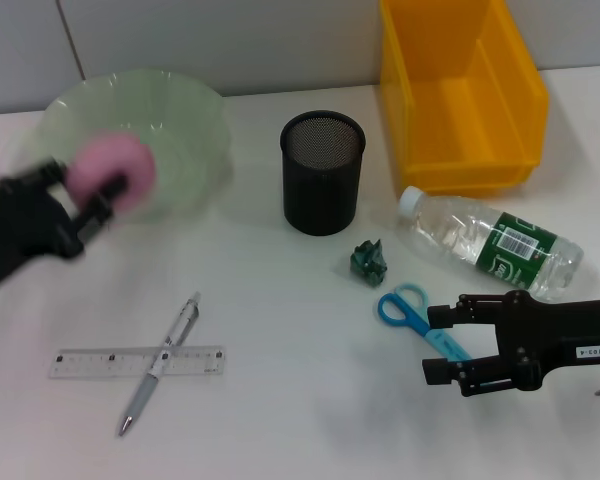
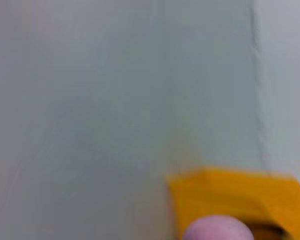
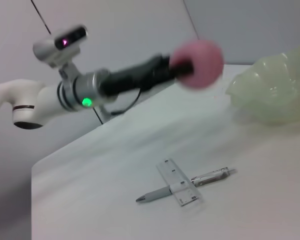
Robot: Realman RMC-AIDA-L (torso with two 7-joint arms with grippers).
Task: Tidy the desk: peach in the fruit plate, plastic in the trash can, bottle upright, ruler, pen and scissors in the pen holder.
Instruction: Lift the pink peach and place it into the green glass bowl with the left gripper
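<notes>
Pink peach point(image 1: 112, 172): clamped in left hand point(image 1: 92, 198), apparently above fruit plate's point(image 1: 195, 120) near rim at surface's far-left corner. Advice: centre over bowl, lower, then release. Right hand point(image 1: 442, 345): fingers apart, beside scissors point(image 1: 417, 317) near surface's front-right edge.

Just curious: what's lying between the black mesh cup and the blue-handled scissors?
A small crumpled dark green plastic scrap lies there on the white table, in the head view.
</notes>
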